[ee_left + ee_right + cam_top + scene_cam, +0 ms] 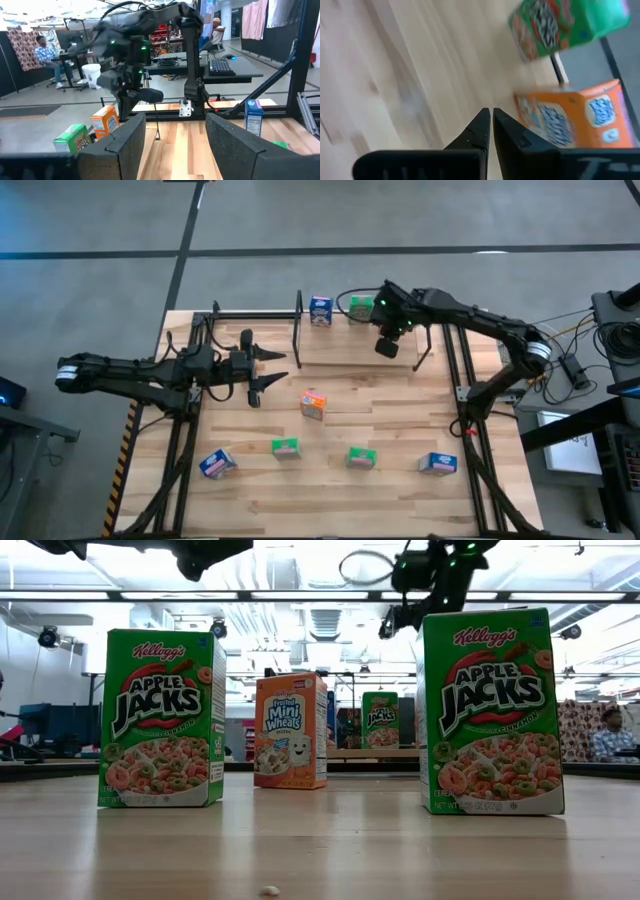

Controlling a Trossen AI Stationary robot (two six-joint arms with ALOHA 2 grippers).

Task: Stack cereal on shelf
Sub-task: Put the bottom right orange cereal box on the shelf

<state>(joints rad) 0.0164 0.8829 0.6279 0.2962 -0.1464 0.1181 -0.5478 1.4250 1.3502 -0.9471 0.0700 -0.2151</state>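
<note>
Cereal boxes (pixel 285 447) — green, orange (pixel 314 405), blue (pixel 437 463).

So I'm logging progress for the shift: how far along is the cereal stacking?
About a third done. On the shelf stand a blue box, a green box and, in the right wrist view, an orange box. Nothing is in hand: the right gripper hangs over the shelf, fingers shut and empty; the left gripper waits open. Five loose boxes remain on the table.

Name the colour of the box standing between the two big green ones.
Orange box, clearest in the low view.
</note>
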